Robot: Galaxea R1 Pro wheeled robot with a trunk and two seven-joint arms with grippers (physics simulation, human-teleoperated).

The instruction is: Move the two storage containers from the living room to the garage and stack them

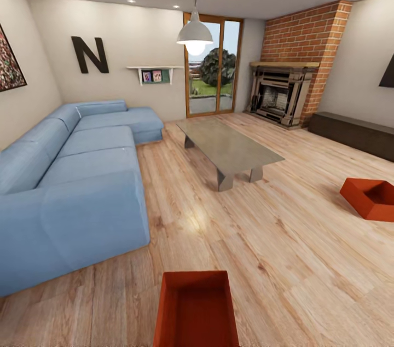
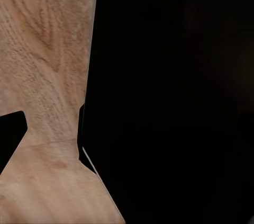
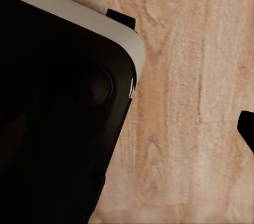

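Two red-orange open-topped storage containers sit on the light wood plank floor of the living room. One container lies close in front of me at the bottom middle of the head view, its empty inside showing. The other container sits farther off at the right edge, turned at an angle. In the left wrist view one dark fingertip of my left gripper shows over the planks beside my black body. My right gripper shows one fingertip at the frame's edge. Nothing is held in either.
A blue corner sofa fills the left side. A grey low table stands in the middle. A brick fireplace and a dark low bench are at the back right, glass doors at the back.
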